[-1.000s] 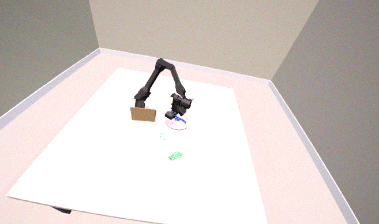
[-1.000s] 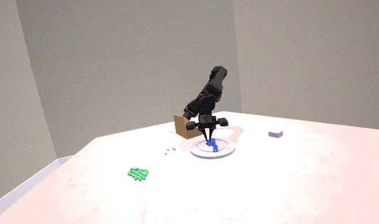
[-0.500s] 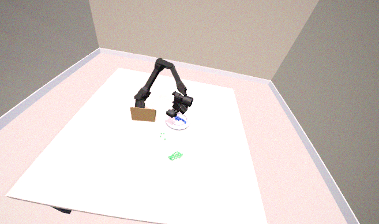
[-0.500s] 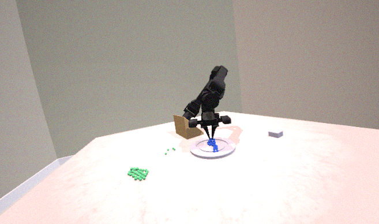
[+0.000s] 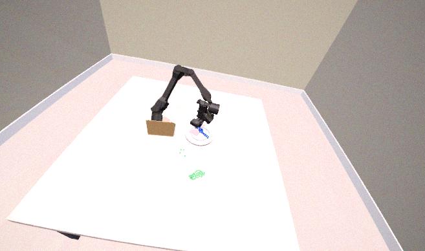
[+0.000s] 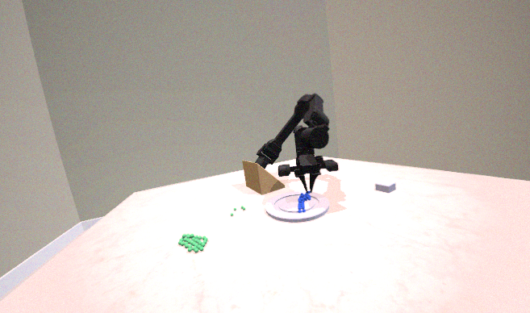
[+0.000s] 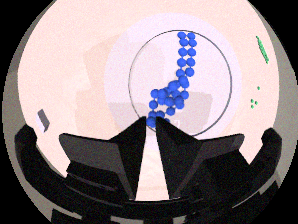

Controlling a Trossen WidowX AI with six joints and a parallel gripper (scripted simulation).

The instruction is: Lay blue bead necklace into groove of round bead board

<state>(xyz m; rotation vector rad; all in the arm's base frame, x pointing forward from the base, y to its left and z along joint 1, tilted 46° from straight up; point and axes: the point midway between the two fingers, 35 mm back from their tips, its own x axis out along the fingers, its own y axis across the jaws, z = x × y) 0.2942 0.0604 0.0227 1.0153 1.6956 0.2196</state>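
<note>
Here the gripper (image 6: 308, 190) points straight down over the round bead board (image 6: 277, 210), jaws pinched on one end of the blue bead necklace (image 6: 302, 202). The strand hangs from the fingertips — its lower beads bunch on the board's inner disc, trailing across toward the far rim in the wrist view. Green beads (image 6: 193, 242) lie well apart; a tan wedge (image 6: 259, 181) stands near the board.

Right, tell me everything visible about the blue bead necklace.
The blue bead necklace is a strand of small, glossy round blue beads. One end is pinched in the shut pincer, just above the round bead board. From there it drops and bunches into a clump, then trails in a line across the board's flat centre rather than following the groove near its rim.
</note>
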